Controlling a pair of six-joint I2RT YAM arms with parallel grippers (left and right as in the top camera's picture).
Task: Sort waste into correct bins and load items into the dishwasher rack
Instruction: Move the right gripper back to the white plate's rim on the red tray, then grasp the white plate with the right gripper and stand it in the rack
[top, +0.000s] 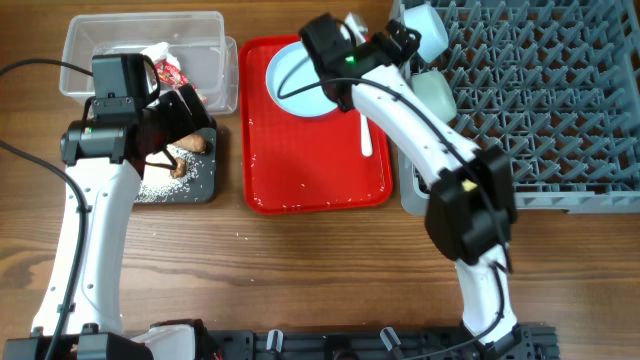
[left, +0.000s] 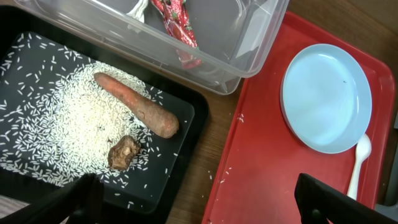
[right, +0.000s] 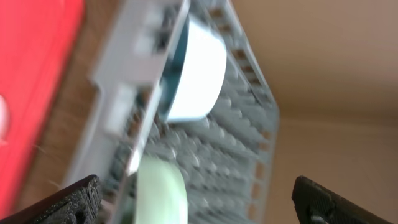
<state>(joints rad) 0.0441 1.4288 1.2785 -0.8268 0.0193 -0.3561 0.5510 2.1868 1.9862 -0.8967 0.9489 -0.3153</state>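
while left gripper (left: 205, 205) and right gripper (right: 199, 202) gape empty, black tray (left: 183, 146) holds rice (left: 68, 130), one carrot stick (left: 137, 106), one brown lump (left: 123, 152); clear tub (left: 205, 62) one wrapper (left: 177, 28); red tray (left: 261, 162) one plate (left: 326, 96), one spoon (left: 359, 158); rack (top: 540, 100), left edge: two bowls (right: 196, 71).

Beneath my left pincer (left: 205, 208) lies a black tray strewn with rice, a carrot and a brown lump on it. Beyond my right pincer (right: 199, 208) all is blurred: a plain tan backdrop (right: 336, 62) with a paler band (right: 339, 155) below it. Wall or floor, I cannot tell.
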